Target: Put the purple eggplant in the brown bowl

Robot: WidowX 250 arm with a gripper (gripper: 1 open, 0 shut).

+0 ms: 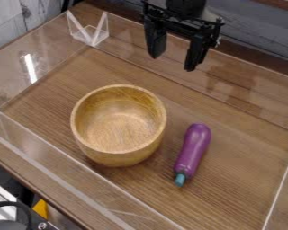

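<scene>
Two dark fingers of the gripper [178, 45] hang spread and empty at twelve o'clock, pointing down, ready to descend. Well apart, the purple eggplant [191, 151] lies at five o'clock, just beside the empty brown bowl [118, 123], stem toward the front.

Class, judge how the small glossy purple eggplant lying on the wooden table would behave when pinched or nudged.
The small glossy purple eggplant looks smooth, so fingers may slip on it. Its rounded, elongated body, lying flat, would probably roll if nudged sideways. It seems rigid and likely light.
</scene>
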